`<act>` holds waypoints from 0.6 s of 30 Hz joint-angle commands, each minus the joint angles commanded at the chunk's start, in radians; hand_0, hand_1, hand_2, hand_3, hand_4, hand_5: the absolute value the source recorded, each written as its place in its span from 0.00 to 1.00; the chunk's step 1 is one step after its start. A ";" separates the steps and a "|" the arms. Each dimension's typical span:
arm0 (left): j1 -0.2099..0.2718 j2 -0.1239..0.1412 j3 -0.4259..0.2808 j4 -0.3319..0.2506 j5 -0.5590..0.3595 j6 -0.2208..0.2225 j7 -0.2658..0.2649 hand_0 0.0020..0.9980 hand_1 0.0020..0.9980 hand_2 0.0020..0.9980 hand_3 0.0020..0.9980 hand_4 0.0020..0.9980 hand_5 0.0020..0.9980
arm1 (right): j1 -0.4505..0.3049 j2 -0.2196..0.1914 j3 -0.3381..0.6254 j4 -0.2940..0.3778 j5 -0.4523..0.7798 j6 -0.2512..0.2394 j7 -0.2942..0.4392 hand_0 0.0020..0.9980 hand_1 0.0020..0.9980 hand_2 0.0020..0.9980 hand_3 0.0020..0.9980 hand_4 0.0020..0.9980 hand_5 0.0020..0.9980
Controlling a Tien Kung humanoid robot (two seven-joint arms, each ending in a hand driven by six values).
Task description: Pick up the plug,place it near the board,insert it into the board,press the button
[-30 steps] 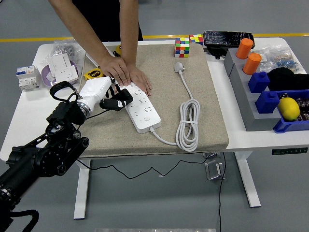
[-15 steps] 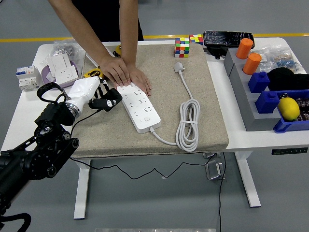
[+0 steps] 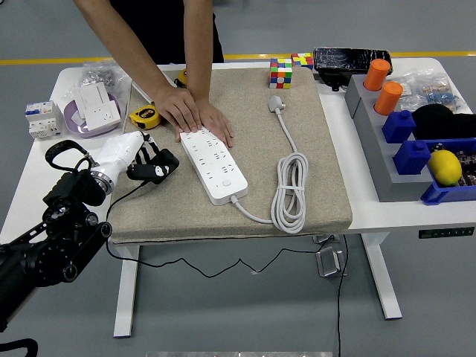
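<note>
Beige felt covers the middle of the white desk (image 3: 52, 167), and on this mat (image 3: 312, 190) lies a white power strip (image 3: 214, 165), set at a slant with its cord (image 3: 290, 195) looped in a coil to its right. The cord runs up to the grey plug (image 3: 275, 103), which lies loose on the mat near its far edge, well apart from the strip's sockets. A person at the far side presses both hands (image 3: 195, 113) flat, one over the other, on the strip's far end. The robot's left hand (image 3: 141, 160) hangs over the mat's left edge, just left of the strip and not touching it; its black fingers (image 3: 160, 165) are loosely curled and hold a black plug with a black cable. A yellow tape measure (image 3: 143, 115) sits just beyond that hand. Two colourful puzzle cubes (image 3: 281, 73) stand at the mat's far edge. On the right a grey rack (image 3: 379, 160) holds orange cylinders (image 3: 388, 97) and blue blocks (image 3: 400, 126), with a lemon (image 3: 445, 166) in a blue tray.
</note>
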 joint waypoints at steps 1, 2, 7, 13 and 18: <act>0.000 0.000 -0.003 -0.001 -0.007 0.001 -0.006 0.39 0.45 0.42 0.40 0.76 0.34 | 0.000 0.000 -0.001 0.000 -0.002 0.001 -0.001 0.87 0.79 0.76 0.78 1.00 0.84; -0.001 0.000 -0.005 -0.001 -0.012 0.000 -0.010 0.39 0.45 0.42 0.40 0.76 0.34 | 0.001 -0.001 0.000 0.000 -0.003 0.001 -0.001 0.87 0.79 0.76 0.78 1.00 0.84; -0.001 0.001 -0.010 0.002 -0.031 -0.013 -0.024 0.48 0.65 0.56 0.53 0.93 0.40 | 0.001 -0.001 0.002 0.000 -0.003 0.002 -0.001 0.86 0.79 0.76 0.78 1.00 0.84; 0.000 0.002 -0.013 0.005 -0.020 -0.023 -0.029 0.48 0.65 0.56 0.53 0.93 0.40 | 0.001 0.000 0.002 0.000 -0.002 0.001 -0.001 0.86 0.79 0.76 0.78 1.00 0.84; 0.001 0.004 -0.018 0.005 -0.013 -0.026 -0.030 0.61 0.77 0.73 0.67 1.00 0.44 | 0.001 0.000 0.001 0.000 -0.002 0.001 0.000 0.87 0.79 0.76 0.78 1.00 0.84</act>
